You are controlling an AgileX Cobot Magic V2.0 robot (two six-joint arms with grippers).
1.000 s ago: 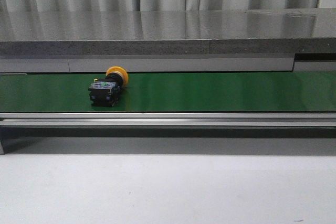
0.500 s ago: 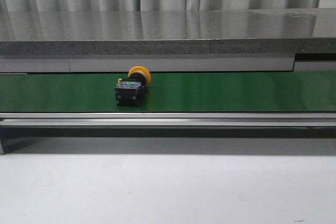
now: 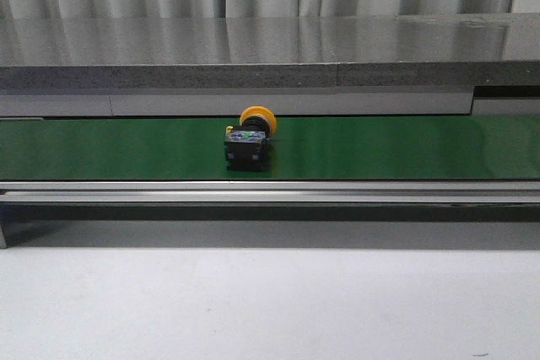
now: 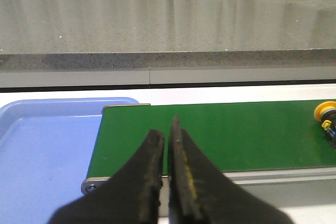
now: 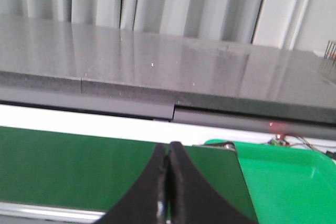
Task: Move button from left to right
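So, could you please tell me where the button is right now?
In the front view the button lies on the green conveyor belt, slightly left of the belt's middle, in front of the grey counter; no gripper is near it.

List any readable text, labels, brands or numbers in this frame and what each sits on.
None can be read.
The button has a small light patch on top of its black body, possibly a label, too small and blurred to read.
The green belt, blue tray and green tray show no markings.

green conveyor belt [image 3: 405, 147], button [image 3: 250, 142] lying mid-belt
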